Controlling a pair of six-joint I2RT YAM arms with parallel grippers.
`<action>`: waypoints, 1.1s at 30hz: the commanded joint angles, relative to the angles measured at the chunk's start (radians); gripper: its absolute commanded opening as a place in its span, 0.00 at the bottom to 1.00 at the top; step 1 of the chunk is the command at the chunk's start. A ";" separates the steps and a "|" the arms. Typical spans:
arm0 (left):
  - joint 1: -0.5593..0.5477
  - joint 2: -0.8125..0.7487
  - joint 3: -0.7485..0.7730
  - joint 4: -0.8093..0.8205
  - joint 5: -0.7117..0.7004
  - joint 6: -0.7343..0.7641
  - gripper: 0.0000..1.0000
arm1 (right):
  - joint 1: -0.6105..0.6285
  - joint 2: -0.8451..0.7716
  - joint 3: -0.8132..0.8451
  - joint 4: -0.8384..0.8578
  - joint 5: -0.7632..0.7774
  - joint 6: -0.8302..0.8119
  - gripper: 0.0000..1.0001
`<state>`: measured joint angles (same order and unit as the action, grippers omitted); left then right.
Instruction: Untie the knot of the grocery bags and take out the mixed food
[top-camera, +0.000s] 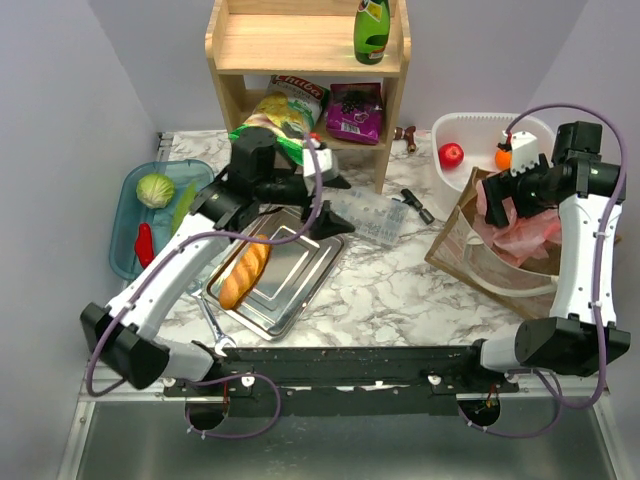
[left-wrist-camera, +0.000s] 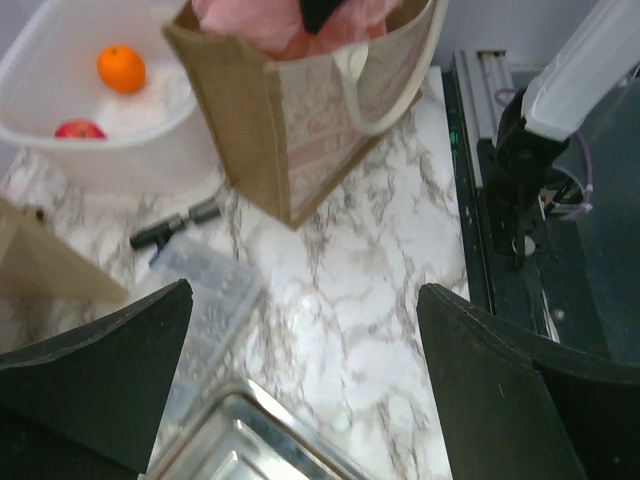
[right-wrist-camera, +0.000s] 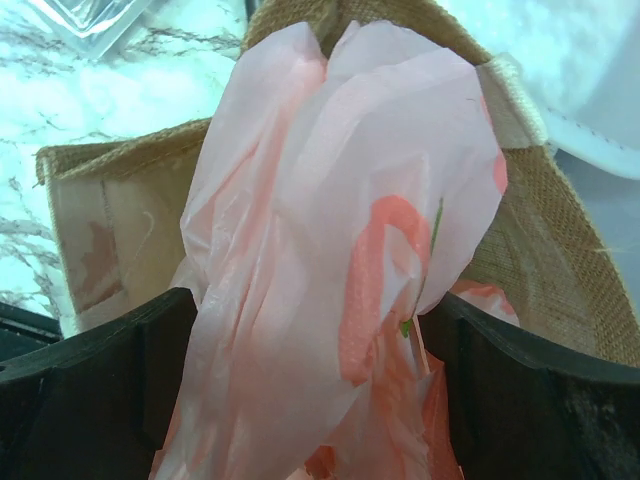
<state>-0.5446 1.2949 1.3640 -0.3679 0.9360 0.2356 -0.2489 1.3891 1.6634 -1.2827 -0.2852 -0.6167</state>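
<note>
The pink grocery bag (top-camera: 520, 230) sits crumpled inside a burlap tote (top-camera: 455, 240) at the right. In the right wrist view the pink bag (right-wrist-camera: 330, 200) fills the gap of my open right gripper (right-wrist-camera: 310, 310), hanging loose between the fingers. I can make out no knot in the bunched plastic. The food lies spread about: a cabbage (top-camera: 155, 190) and red pepper (top-camera: 145, 243) in the blue tray, an orange (top-camera: 503, 158) and red fruit (top-camera: 451, 155) in the white tub, snack packets (top-camera: 353, 110) and a green bottle (top-camera: 372, 30) on the shelf. My left gripper (top-camera: 335, 203) hovers open and empty over the steel tray's far corner.
A golden bread loaf (top-camera: 246, 270) lies on the steel tray (top-camera: 300, 270). A clear plastic box (top-camera: 375, 213) and a black tool (top-camera: 417, 205) lie mid-table. The wooden shelf (top-camera: 300, 45) stands at the back. The white tub (left-wrist-camera: 60, 150) is behind the tote (left-wrist-camera: 300, 110).
</note>
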 joint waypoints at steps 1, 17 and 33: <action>-0.106 0.186 0.214 0.047 -0.037 -0.008 0.92 | -0.003 -0.014 -0.046 -0.050 -0.070 -0.047 1.00; -0.332 0.861 0.762 0.765 -0.166 -0.631 0.44 | -0.006 -0.260 -0.275 0.121 -0.094 -0.029 1.00; -0.410 1.033 0.824 0.518 -0.194 -0.496 0.40 | -0.006 -0.193 -0.035 0.094 -0.102 0.066 1.00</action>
<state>-0.9489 2.2936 2.1677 0.2935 0.7895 -0.3321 -0.2508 1.1679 1.5063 -1.2171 -0.3553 -0.6106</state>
